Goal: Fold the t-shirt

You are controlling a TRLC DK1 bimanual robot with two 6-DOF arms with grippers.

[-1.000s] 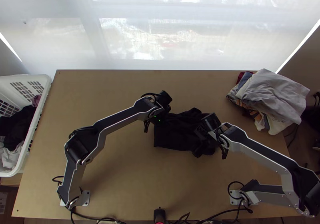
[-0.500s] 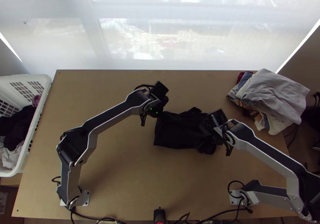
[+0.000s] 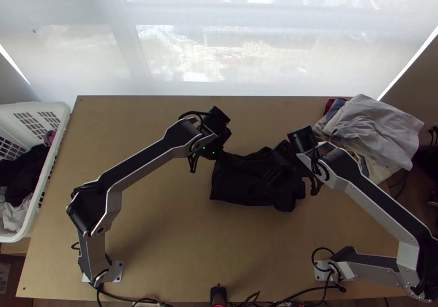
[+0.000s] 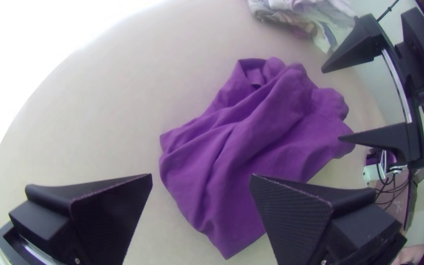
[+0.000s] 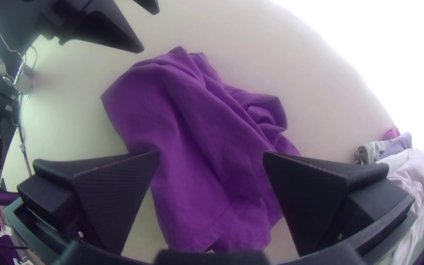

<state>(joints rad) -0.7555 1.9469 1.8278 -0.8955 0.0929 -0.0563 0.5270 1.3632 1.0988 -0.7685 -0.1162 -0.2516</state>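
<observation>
Well, the left gripper point(image 3: 220, 143) and right gripper point(image 3: 283, 156) each have 2 fingers spread wide; the bunched t-shirt point(image 3: 241, 186) lies between them, partly hidden from above by the right gripper

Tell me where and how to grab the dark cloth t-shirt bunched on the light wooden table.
Pinch the t-shirt at its near left corner, coming low from its left side with the left claw. That corner is pointed and fairly smooth, so it should pinch cleanly; the right end is lumpy and would likely give a thick, uneven grip.
</observation>
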